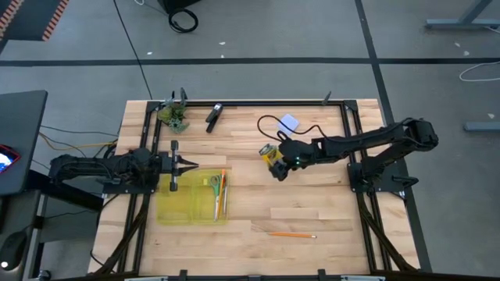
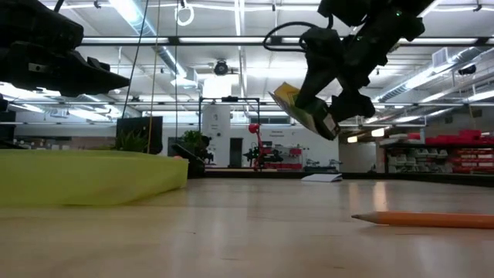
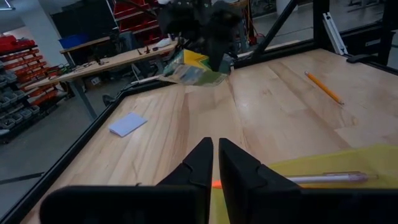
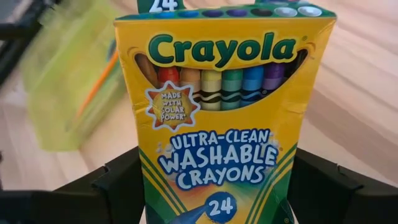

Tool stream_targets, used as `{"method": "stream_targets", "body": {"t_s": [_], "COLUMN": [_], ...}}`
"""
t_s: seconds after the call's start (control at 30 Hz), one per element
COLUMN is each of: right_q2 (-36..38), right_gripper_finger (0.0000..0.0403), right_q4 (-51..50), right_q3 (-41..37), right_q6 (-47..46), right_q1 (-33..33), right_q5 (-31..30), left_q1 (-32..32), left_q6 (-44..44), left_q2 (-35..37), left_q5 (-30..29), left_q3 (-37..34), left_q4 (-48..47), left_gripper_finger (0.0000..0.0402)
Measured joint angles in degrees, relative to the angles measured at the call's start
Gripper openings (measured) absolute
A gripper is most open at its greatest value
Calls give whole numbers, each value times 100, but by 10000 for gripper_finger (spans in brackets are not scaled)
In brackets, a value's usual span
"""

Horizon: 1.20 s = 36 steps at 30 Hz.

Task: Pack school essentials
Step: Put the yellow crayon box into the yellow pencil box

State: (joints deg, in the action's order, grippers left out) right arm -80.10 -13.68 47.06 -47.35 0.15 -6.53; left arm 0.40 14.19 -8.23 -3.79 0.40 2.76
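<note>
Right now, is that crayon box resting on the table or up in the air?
In the air. The right fingers grip the crayon box, tilted, well above the table.

Two dark jointed arms; left gripper with tapered black fingers; black cable looping over right gripper; green light at wrist.

The yellow crayon box is cut off by the right wrist picture's lower edge, and it hides the right gripper's fingertips. The yellow pouch behind it is blurred (contents unreadable there). In the low view, the orange pencil runs off the right edge.
</note>
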Motion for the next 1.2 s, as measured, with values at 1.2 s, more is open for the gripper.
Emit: {"method": "stream_targets", "body": {"t_s": [1.2], "right_q2": [-4769], "right_gripper_finger": [322], "right_q4": [-1154], "right_q3": [5992], "right_q6": [3190], "right_q1": [610], "right_q5": [1179], "left_q1": [0], "left_q6": [1], "left_q2": [-2], "left_q5": [-2], "left_q3": [0], "left_q4": [-4], "left_gripper_finger": [32]}}
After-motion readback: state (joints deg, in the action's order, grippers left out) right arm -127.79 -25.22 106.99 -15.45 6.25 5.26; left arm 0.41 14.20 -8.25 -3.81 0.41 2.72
